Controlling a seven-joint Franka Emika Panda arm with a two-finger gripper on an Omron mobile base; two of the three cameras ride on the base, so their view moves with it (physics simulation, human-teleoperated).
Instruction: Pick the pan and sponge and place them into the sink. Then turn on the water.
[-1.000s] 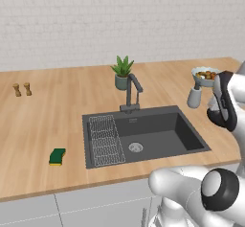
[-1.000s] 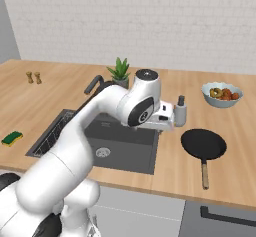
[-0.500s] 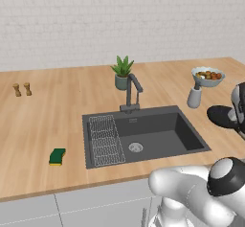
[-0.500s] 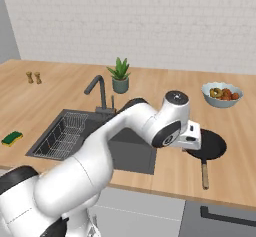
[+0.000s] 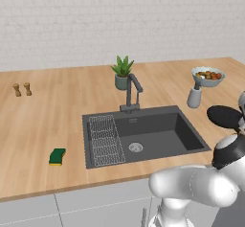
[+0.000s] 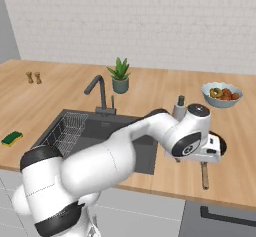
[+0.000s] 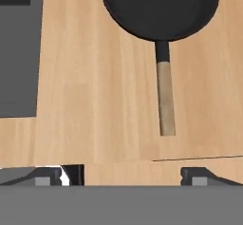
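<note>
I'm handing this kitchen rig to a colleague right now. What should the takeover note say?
Gripper: open, empty, above the counter by the pan's handle.
Pan: on the counter right of the sink, not grasped.
Sponge: on the counter left of the sink.
Faucet: no water running.
Done: nothing placed.
Left: pan and sponge into the sink, then turn on the water.

In the left base view, the sink (image 5: 143, 134) sits at centre frame in the counter (image 5: 57, 111), the sponge (image 5: 57, 156) at lower left, the faucet (image 5: 131, 93) just above it. The plant (image 5: 122, 72) stands above that, the bowl (image 5: 208, 76) at upper right, and the pan (image 5: 225, 116) at the right edge below it.
</note>
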